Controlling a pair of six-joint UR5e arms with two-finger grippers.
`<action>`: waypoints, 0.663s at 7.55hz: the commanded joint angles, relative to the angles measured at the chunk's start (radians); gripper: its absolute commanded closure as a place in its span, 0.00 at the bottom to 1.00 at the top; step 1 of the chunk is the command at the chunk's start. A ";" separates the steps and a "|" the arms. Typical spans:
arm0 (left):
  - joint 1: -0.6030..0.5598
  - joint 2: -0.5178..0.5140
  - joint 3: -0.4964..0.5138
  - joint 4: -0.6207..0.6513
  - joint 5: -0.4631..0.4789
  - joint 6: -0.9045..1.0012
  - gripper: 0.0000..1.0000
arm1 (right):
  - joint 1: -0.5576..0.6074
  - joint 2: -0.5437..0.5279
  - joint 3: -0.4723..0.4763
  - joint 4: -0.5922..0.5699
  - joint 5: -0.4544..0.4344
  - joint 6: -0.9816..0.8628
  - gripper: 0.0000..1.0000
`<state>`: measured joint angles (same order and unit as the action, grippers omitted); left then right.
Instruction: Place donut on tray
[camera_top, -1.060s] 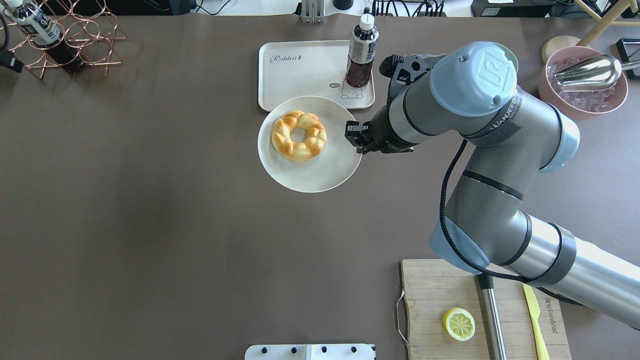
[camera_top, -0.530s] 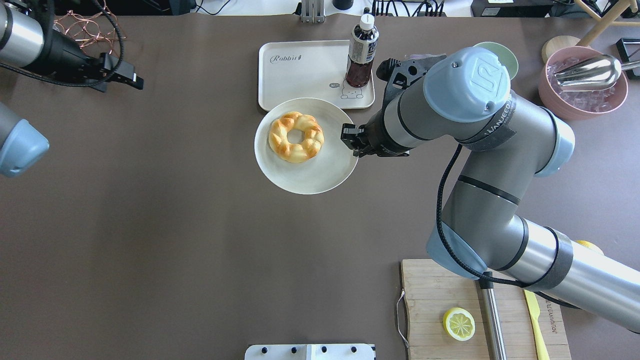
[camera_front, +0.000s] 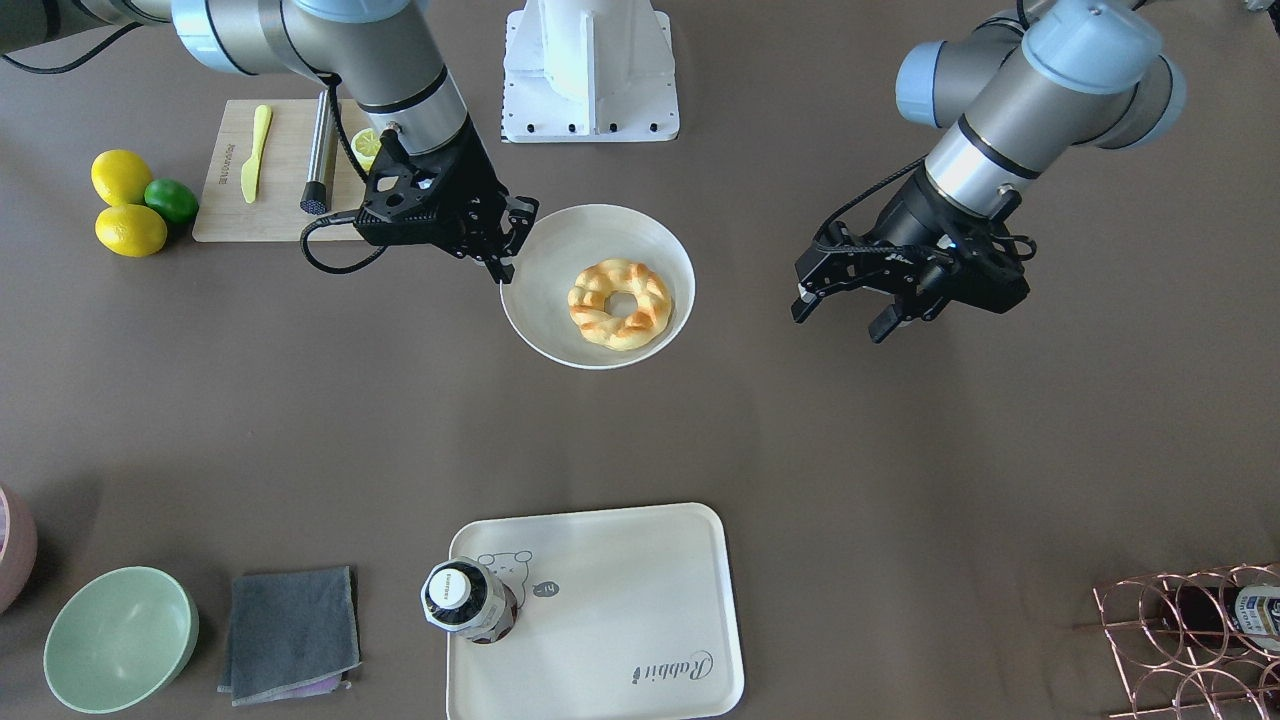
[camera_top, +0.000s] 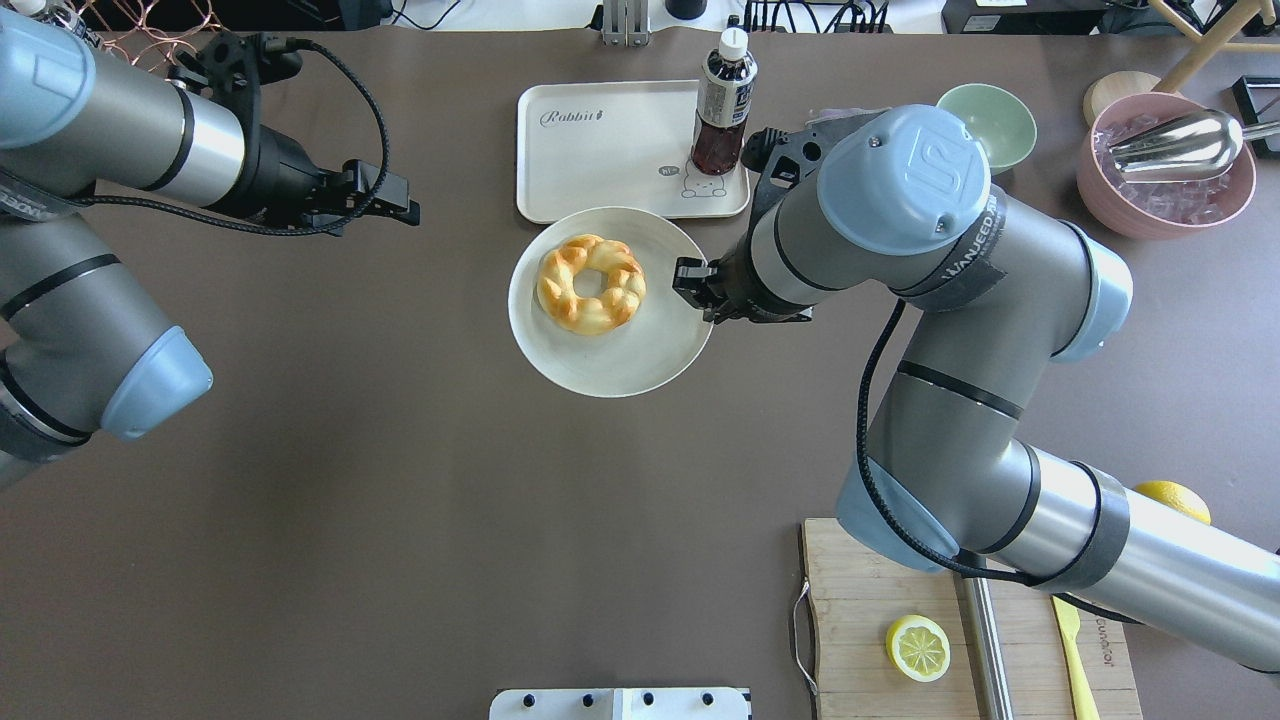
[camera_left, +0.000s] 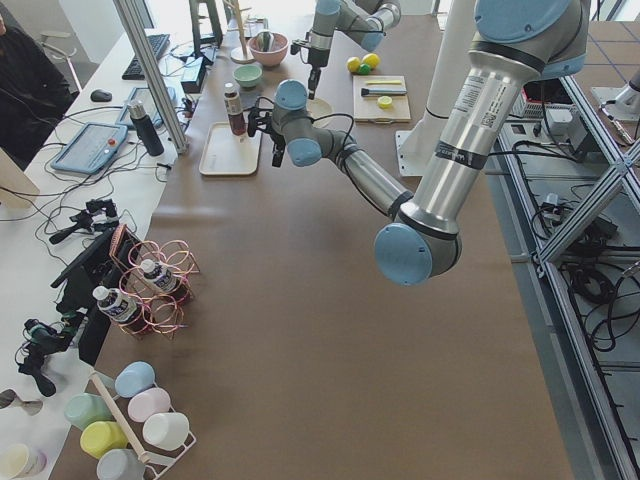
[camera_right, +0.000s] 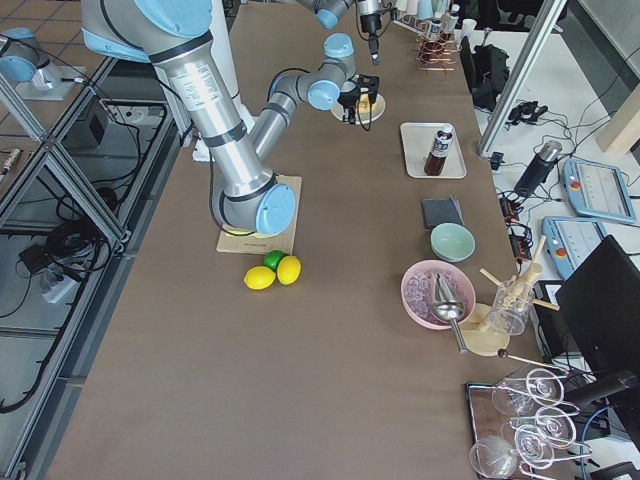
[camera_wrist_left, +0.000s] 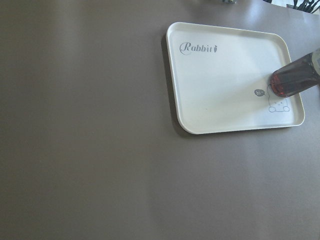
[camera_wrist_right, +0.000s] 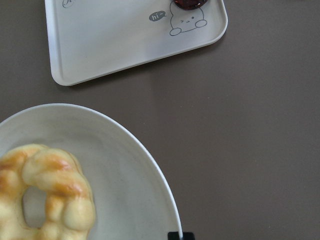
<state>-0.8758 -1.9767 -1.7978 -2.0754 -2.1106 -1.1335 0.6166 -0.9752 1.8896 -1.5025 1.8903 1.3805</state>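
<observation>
The golden braided donut (camera_top: 590, 283) lies on a round white plate (camera_top: 620, 362), also seen from the front (camera_front: 620, 303). My right gripper (camera_top: 690, 287) is shut on the plate's right rim and holds it over the table, just in front of the tray. The cream "Rabbit" tray (camera_top: 600, 150) lies at the far middle, with a dark drink bottle (camera_top: 722, 100) standing on its right corner. My left gripper (camera_front: 838, 322) is open and empty, out to the plate's left (camera_top: 400, 203). The left wrist view shows the tray (camera_wrist_left: 225, 75); the right wrist view shows the donut (camera_wrist_right: 47, 190) and the tray (camera_wrist_right: 115, 40).
A wooden cutting board (camera_top: 860, 600) with a lemon slice (camera_top: 918, 647) and yellow knife lies near right. A green bowl (camera_top: 987, 112) and pink ice bowl (camera_top: 1165, 165) stand far right. A grey cloth (camera_front: 290, 632), copper rack (camera_front: 1190, 630) and lemons (camera_front: 128, 205) lie around.
My left arm has swung in from the far left toward the middle. The right gripper has barely moved the plate with the donut.
</observation>
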 joint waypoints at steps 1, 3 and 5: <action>0.089 -0.033 -0.031 0.009 0.079 -0.095 0.02 | -0.038 0.078 -0.003 -0.111 -0.046 0.002 1.00; 0.101 -0.037 -0.043 0.009 0.086 -0.107 0.03 | -0.044 0.078 -0.007 -0.105 -0.053 0.002 1.00; 0.116 -0.036 -0.049 0.009 0.101 -0.107 0.21 | -0.043 0.078 -0.011 -0.102 -0.053 0.002 1.00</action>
<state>-0.7743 -2.0121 -1.8396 -2.0665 -2.0257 -1.2386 0.5737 -0.8991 1.8815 -1.6069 1.8390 1.3821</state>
